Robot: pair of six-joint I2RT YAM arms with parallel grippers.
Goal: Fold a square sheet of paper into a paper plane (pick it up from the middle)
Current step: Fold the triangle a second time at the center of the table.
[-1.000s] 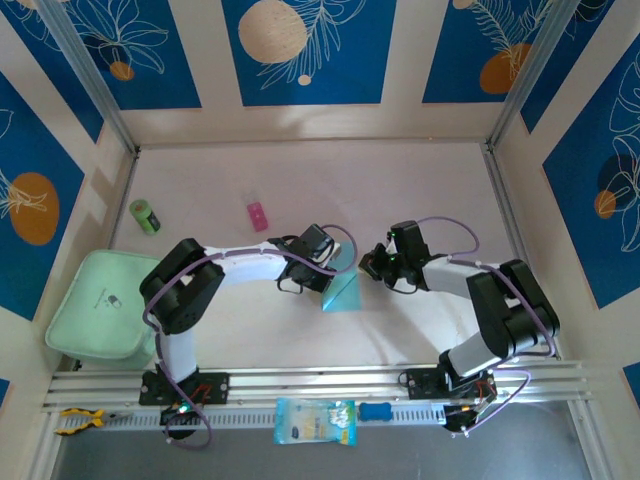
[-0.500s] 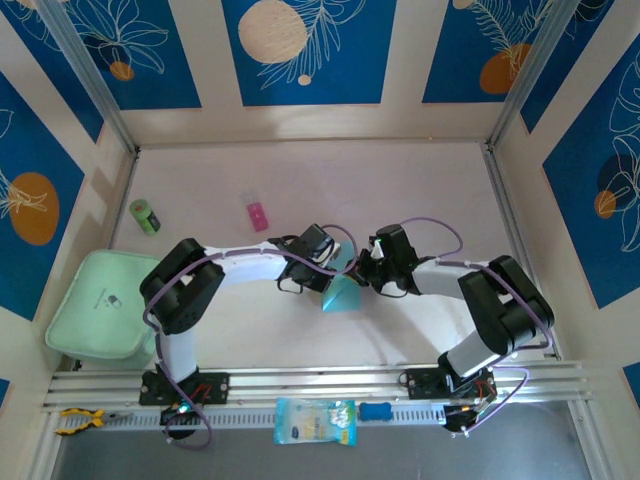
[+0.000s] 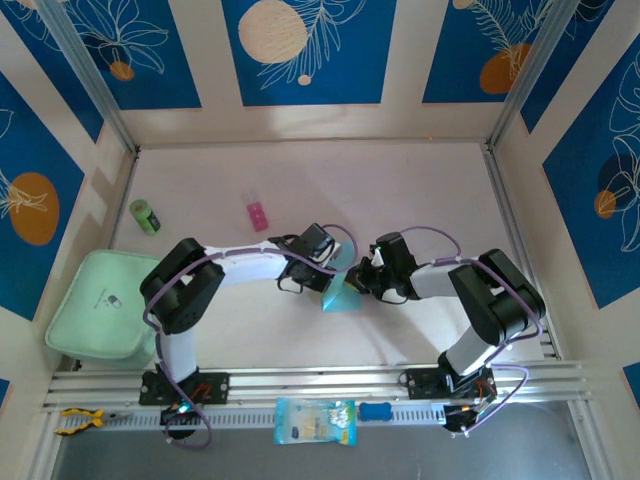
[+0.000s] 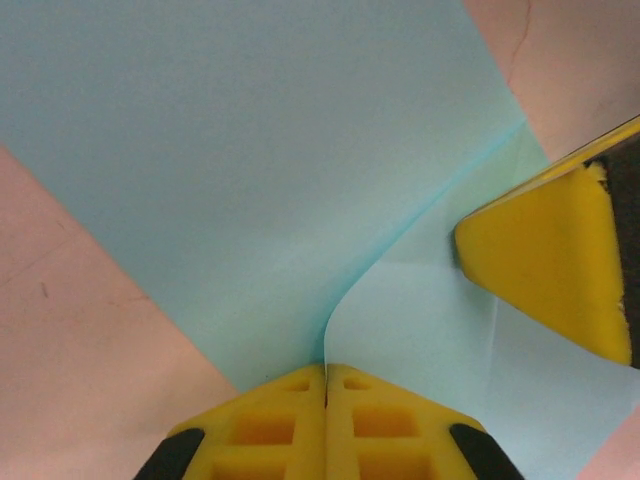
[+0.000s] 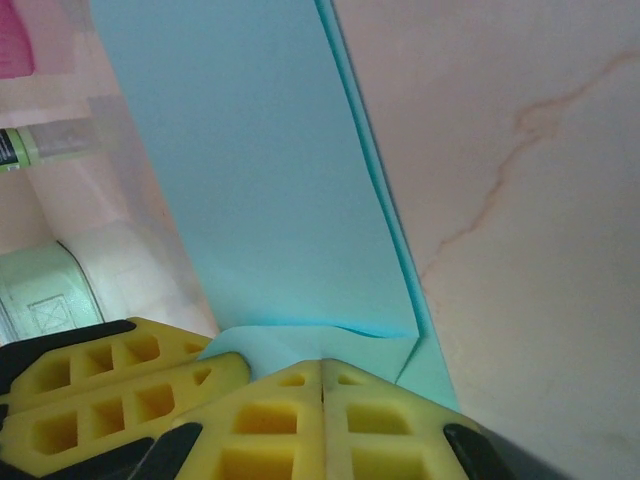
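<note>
Square sheet of paper (image 3: 343, 297): thin, smooth, light cyan, creased into pointed triangular shape, one flap curling up. Lies mid-worktop (image 3: 420, 190), a pale pink, faintly marbled surface; blue leaf-print wall panels (image 3: 330, 60) around. My left gripper (image 4: 325, 400), yellow waffle-moulded pads, pressed together, pinching curled paper edge. My right gripper (image 5: 322, 400) closed tight, holding nothing, tips touching sheet just beside left one. Small pink block (image 3: 257, 214) well apart

Both arms reach inward with elbows raised, their wrists angled toward each other. The left gripper (image 3: 336, 274) has its jaws pressed together on a fold of the square sheet of paper (image 3: 343, 297). The right gripper (image 3: 360, 279), jaws closed, sits just beside it.
</note>
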